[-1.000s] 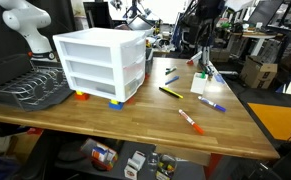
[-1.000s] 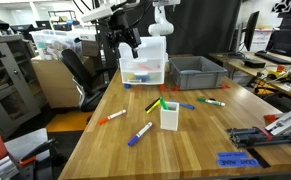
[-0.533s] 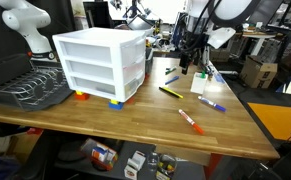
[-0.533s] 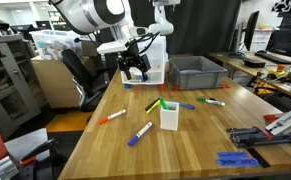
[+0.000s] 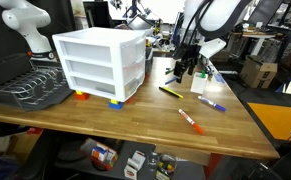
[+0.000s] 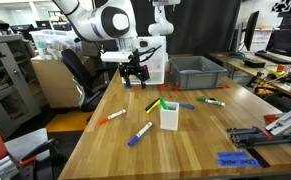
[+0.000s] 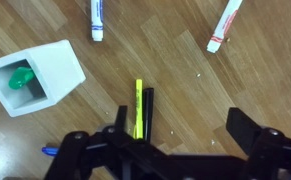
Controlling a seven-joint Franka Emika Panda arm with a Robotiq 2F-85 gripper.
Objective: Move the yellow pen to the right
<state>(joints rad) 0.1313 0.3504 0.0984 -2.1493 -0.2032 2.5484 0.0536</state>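
Wrist view: gripper (image 7: 180, 122) hangs above the table (image 5: 135, 115), jaws spread wide, nothing between them.

Yellow pen (image 7: 138, 108) lies flat on the wood just beside the cup (image 7: 63, 82), on the side away from its open mouth. The pen's near end sits under one finger, not midway between the two. A thin dark pen (image 7: 148, 112) lies parallel to it on the side away from the cup, touching or nearly so; cannot tell which.

Blue marker close to the cup, orange marker (image 7: 225, 25) farther off, both well apart from the pen.

Both exterior views: gripper above the pens, not yet at table height.

Step in hand, as judged: line up and descend for the pick.
- Closing line already runs across the pen; keep that wrist angle.
- Slide toward the cup until the yellow pen is centred between the fingers.
- Main risk is catching both pens. Drop the far finger into the seam between them if there is one, or nudge them apart.
- Grip mid-length so the pen does not tip.
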